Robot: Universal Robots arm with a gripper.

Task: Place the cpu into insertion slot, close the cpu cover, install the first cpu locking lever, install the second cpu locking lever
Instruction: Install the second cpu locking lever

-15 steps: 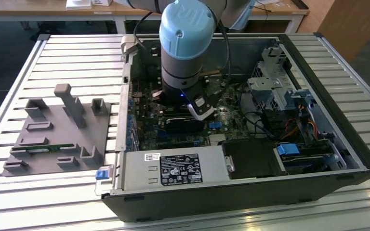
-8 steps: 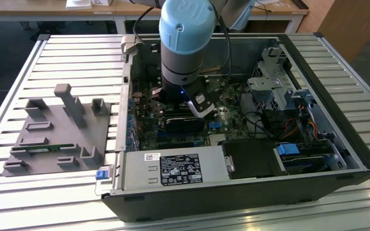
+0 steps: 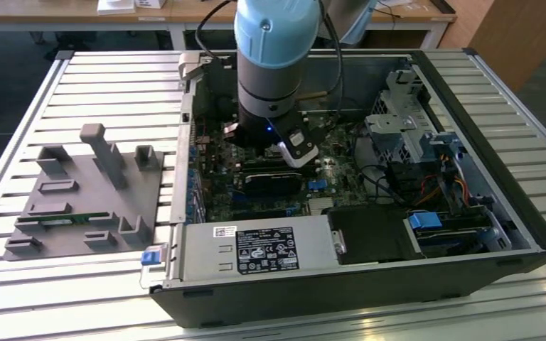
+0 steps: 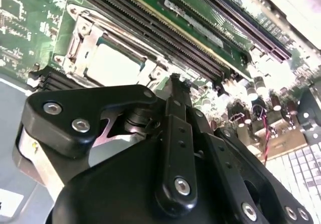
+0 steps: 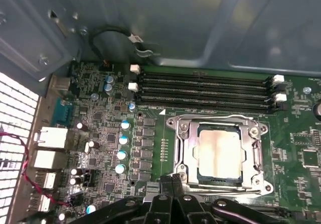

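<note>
Here the gripper [image 5: 171, 184] hangs low inside the open computer case [image 3: 500, 234], its black fingers [image 4: 176, 91] pressed together with nothing between them. In both wrist views the fingertips sit just beside one edge of the insertion slot [image 5: 186, 148], close above the green motherboard [image 5: 100, 133]. The cpu [image 5: 219, 153] lies flat in the slot, dull silver top showing through the window of the cpu cover [image 5: 256, 156], which lies down around it. Beyond the socket from the fingertips run the long black memory slots [image 5: 203, 91], then the grey case wall [image 5: 200, 23]. In the exterior view the arm [image 3: 271, 64] drops into the middle of the case, with the power supply box [image 3: 254, 249] and the drive cage [image 3: 397, 121] well apart from it.
</note>
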